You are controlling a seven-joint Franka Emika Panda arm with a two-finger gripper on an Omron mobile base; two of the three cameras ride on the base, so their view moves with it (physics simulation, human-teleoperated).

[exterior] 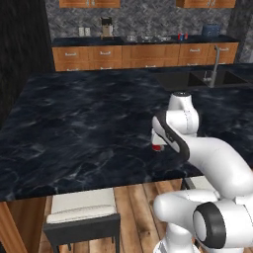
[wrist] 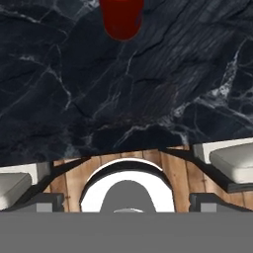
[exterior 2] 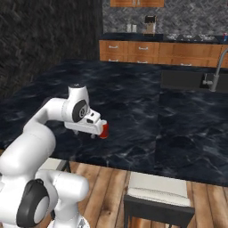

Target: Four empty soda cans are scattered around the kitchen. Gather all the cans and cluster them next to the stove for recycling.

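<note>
A red soda can [exterior 2: 104,130] stands upright on the dark marble island counter [exterior: 89,128], long axis vertical, close to the counter's near edge and well short of the sink [exterior 2: 187,80] set into its far side. In my hand view the red soda can [wrist: 121,17] shows at the top, over marble. My gripper [exterior 2: 94,132] hangs just beside it, on the side away from the sink, fingers spread wide and grasping nothing. Past the sink, three tiny cans [exterior: 182,36], two red and one blue, stand upright on the back counter [exterior: 143,41].
</note>
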